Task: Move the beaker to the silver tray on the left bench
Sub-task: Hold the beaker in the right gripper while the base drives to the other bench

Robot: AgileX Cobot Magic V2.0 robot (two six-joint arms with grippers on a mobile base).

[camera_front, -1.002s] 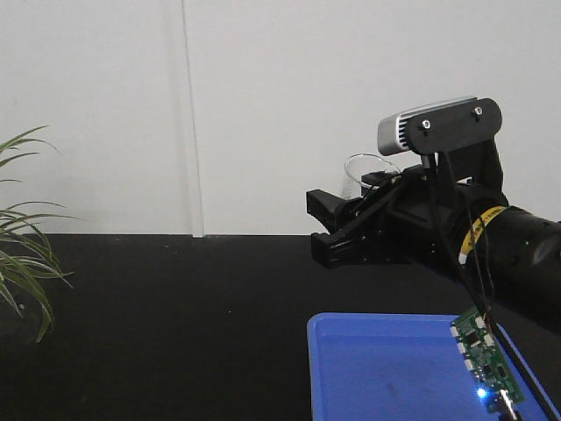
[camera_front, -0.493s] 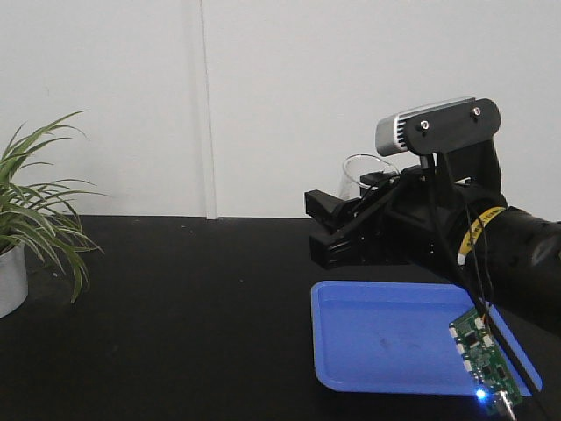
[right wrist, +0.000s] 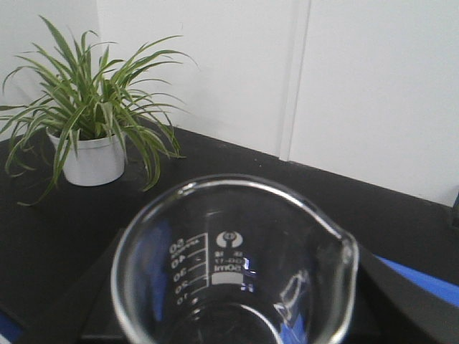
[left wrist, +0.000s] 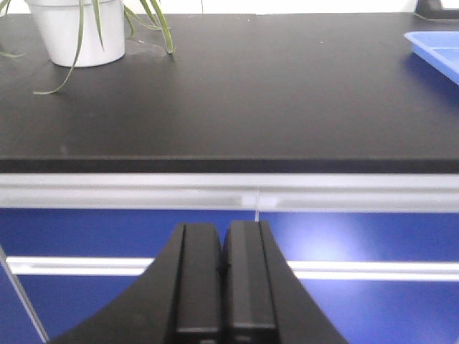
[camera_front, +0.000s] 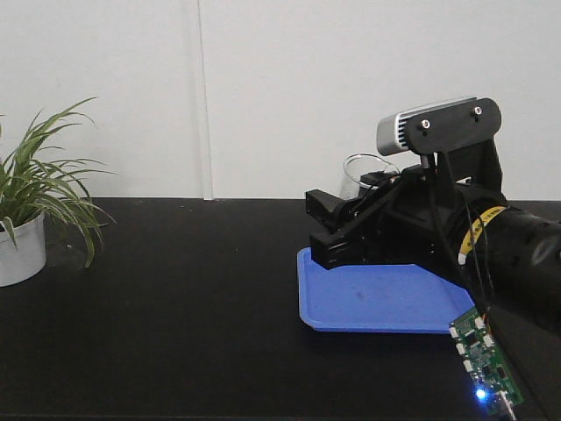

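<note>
My right gripper (camera_front: 317,226) hugs the beaker (right wrist: 219,269) tight; my left gripper (left wrist: 224,240) is pinched closed, empty. I must carry it upright, slowly.

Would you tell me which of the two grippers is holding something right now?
The right gripper: it grips the clear glass beaker, while the left gripper is shut and empty.

three views face the bench (camera_front: 175,298) — plant (camera_front: 22,246) shared.
</note>
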